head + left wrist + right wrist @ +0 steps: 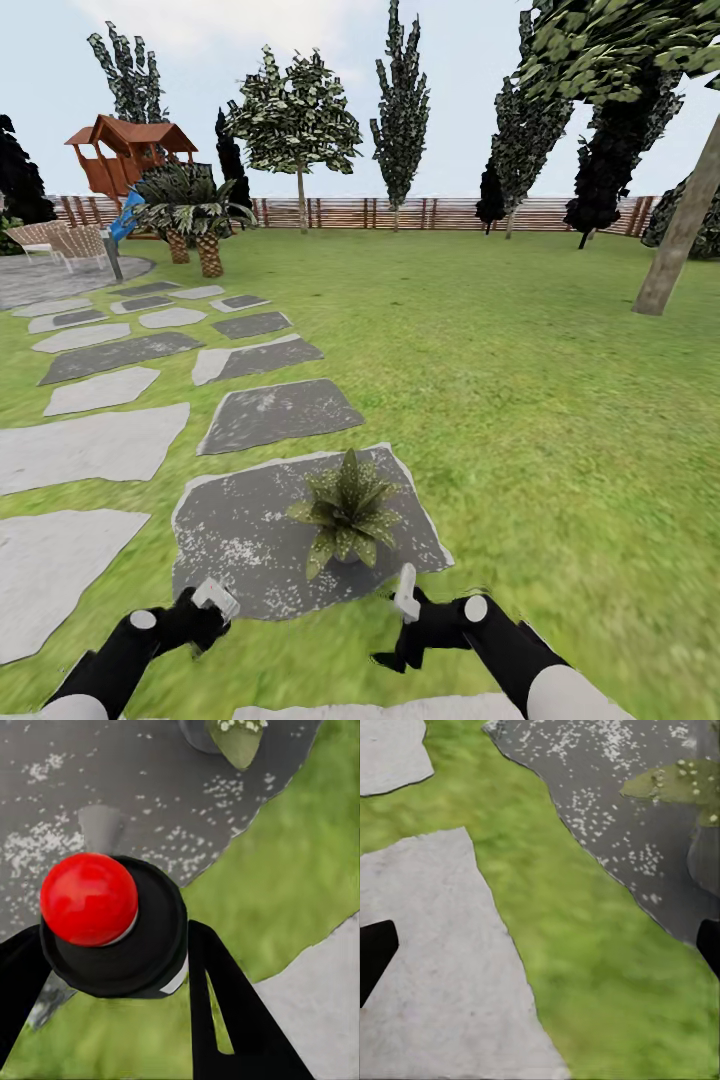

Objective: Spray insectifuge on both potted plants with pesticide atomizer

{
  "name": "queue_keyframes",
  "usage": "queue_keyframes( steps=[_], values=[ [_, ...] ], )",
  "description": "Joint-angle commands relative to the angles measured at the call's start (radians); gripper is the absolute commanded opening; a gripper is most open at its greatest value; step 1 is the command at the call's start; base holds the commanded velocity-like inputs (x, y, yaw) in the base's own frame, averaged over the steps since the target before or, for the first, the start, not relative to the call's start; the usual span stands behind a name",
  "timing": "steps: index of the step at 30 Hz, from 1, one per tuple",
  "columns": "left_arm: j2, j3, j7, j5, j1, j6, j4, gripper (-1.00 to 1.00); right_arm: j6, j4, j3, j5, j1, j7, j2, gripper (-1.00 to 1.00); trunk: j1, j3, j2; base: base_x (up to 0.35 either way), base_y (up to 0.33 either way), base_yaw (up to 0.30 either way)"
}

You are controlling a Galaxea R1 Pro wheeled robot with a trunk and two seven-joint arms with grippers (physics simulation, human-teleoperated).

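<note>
I've got the left gripper (150, 967) clamped on the pesticide atomizer (112, 922) just under its head, light, rigid, probably slick; right gripper (540, 945) spread, empty.

Both black arms reach low and forward. The left hand (212, 602) is clamped around the pesticide atomizer (112, 922); the right hand (405, 600) hangs spread, holding nothing.

Potted plant (347, 512) stands on the nearest dark stepping stone (240, 540). Left gripper (213, 603) at that stone's near-left edge, right gripper (405, 598) at its near-right edge. Lawn (540, 420) right of stone; fence (450, 213) far behind.
</note>
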State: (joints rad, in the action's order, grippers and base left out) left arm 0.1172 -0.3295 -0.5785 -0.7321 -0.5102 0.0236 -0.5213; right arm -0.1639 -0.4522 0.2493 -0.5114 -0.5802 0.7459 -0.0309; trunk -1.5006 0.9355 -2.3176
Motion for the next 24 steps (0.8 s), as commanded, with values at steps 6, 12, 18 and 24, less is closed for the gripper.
queue_keyframes(
  steps=[6,12,18,24],
  values=[
    [-0.073,-0.009,0.434,0.148,0.027,0.086,0.186,-1.00,-0.184,0.237,-0.049,0.070,0.005,-0.431,0.001,1.00,0.000,0.001,0.000,0.000,0.000,0.000],
    [-0.096,-0.013,0.677,0.226,0.040,0.151,0.328,-1.00,-0.427,0.370,-0.058,0.323,0.099,-0.644,0.093,1.00,0.000,0.001,0.000,0.000,0.000,0.000],
    [-0.098,-0.011,0.697,0.362,0.093,0.222,0.330,-1.00,-0.496,0.372,-0.059,0.604,0.170,-0.659,0.135,1.00,0.000,0.001,0.000,0.000,0.000,0.000],
    [-0.096,-0.021,0.700,0.409,0.124,0.264,0.325,-1.00,-0.497,0.375,-0.059,0.620,0.172,-0.660,0.164,1.00,0.000,0.001,0.000,0.000,0.000,0.001]
  ],
)
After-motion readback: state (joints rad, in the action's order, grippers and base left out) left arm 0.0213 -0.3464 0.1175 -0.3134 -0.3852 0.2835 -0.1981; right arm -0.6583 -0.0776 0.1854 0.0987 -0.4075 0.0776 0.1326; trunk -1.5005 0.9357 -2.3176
